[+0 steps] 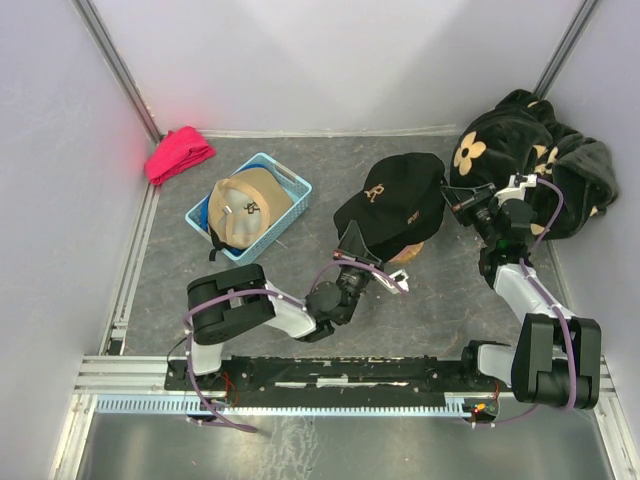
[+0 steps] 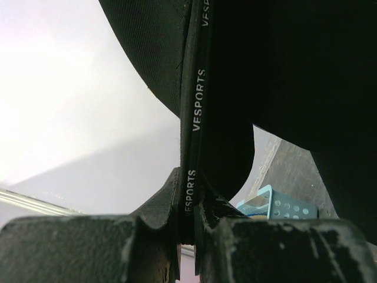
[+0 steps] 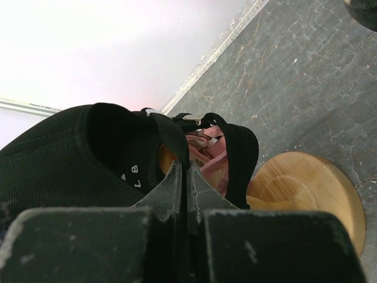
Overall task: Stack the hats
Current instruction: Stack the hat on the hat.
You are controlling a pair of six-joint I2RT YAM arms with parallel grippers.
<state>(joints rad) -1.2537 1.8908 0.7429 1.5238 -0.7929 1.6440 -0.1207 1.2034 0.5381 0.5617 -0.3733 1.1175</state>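
A black cap [image 1: 395, 205] with a gold logo hangs between both grippers over a round wooden stand [image 1: 408, 252]. My left gripper [image 1: 352, 245] is shut on its brim side; in the left wrist view the jaws [image 2: 187, 218] pinch a black band with white lettering [image 2: 199, 100]. My right gripper [image 1: 455, 200] is shut on the cap's rear strap [image 3: 174, 138], as the right wrist view [image 3: 187, 177] shows. A pink cap [image 3: 207, 147] shows under the black one, on the stand [image 3: 306, 188]. A tan cap [image 1: 245, 205] lies in the blue basket [image 1: 290, 180], on top of something blue.
A red-pink cloth bundle [image 1: 178, 153] lies at the back left corner. A big black plush fabric with beige flowers [image 1: 545, 160] fills the back right, beside the right arm. White walls close in the grey mat on three sides.
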